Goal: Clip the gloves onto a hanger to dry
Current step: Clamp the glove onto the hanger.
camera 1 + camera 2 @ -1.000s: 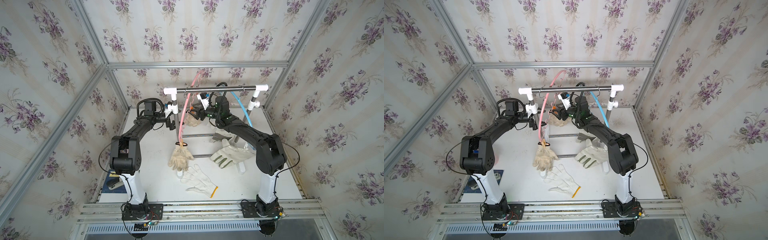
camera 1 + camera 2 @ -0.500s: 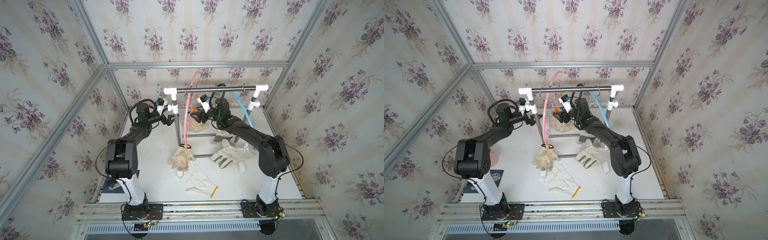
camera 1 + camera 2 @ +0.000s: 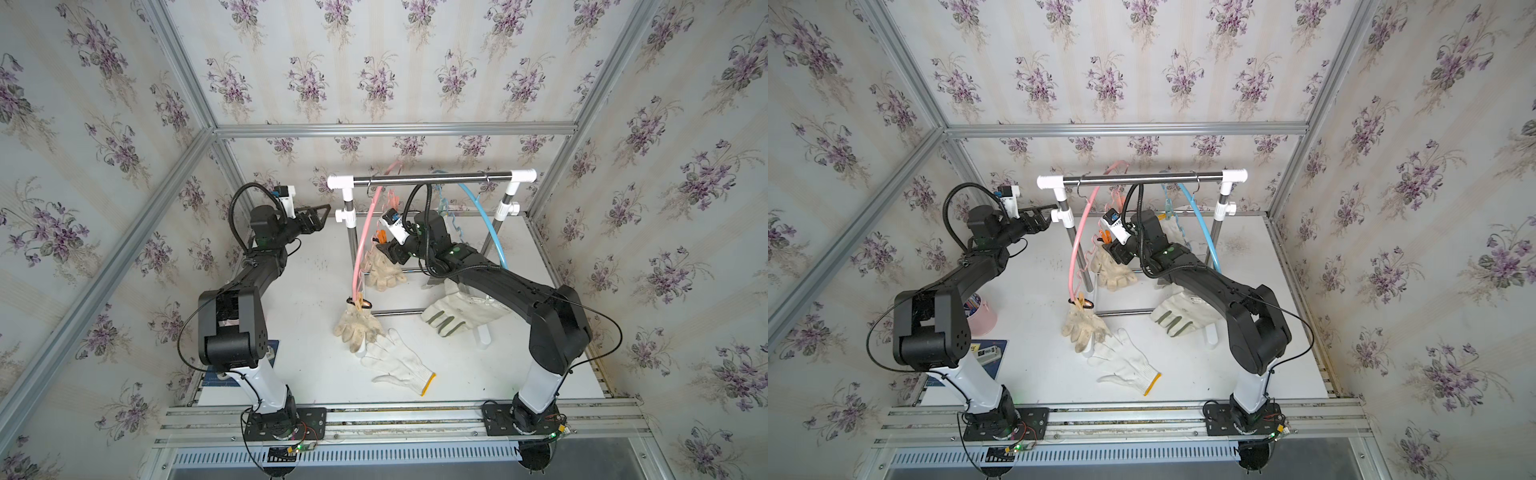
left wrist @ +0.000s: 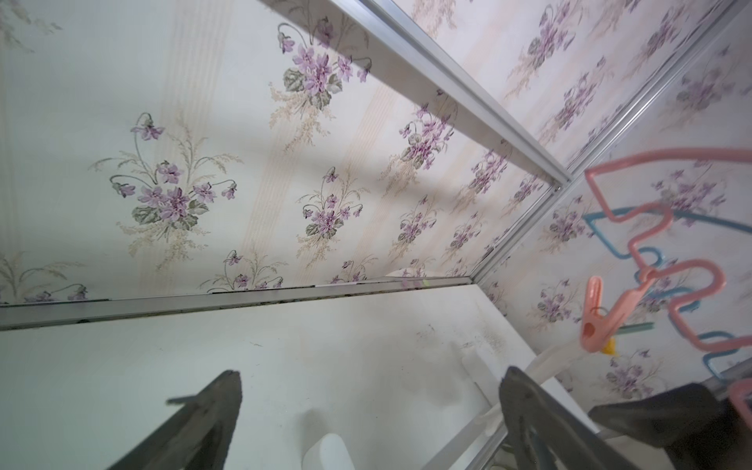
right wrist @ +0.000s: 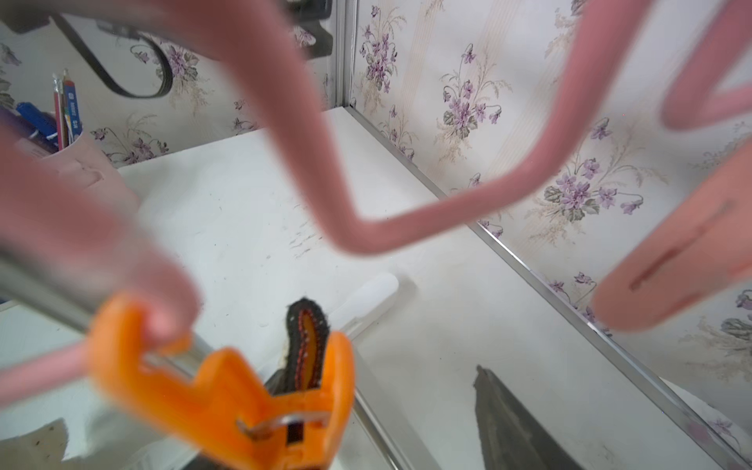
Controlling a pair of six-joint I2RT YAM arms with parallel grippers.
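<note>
A pink hanger (image 3: 365, 232) hangs from the rack's rail (image 3: 432, 178). One dirty cream glove (image 3: 357, 328) is clipped at its low end. A second cream glove (image 3: 384, 270) hangs from an orange clip (image 5: 228, 398), which is closed on its dark cuff edge (image 5: 307, 342). My right gripper (image 3: 384, 249) stands open at that clip, which sits against one finger. A white knit glove (image 3: 399, 361) and a canvas glove with green patches (image 3: 457, 316) lie on the table. My left gripper (image 3: 316, 214) is open and holds nothing, left of the rack post.
A blue hanger (image 3: 486, 224) hangs further right on the rail. A free pink clip (image 4: 598, 321) dangles from the pink hanger. A pink cup of pens (image 3: 980, 316) and a blue card (image 3: 988, 353) are at the left. The rack's white feet (image 3: 484, 334) rest on the table.
My left arm has drawn back to the left, away from the pink hanger. My right gripper has opened a little wider beside the orange clip.
</note>
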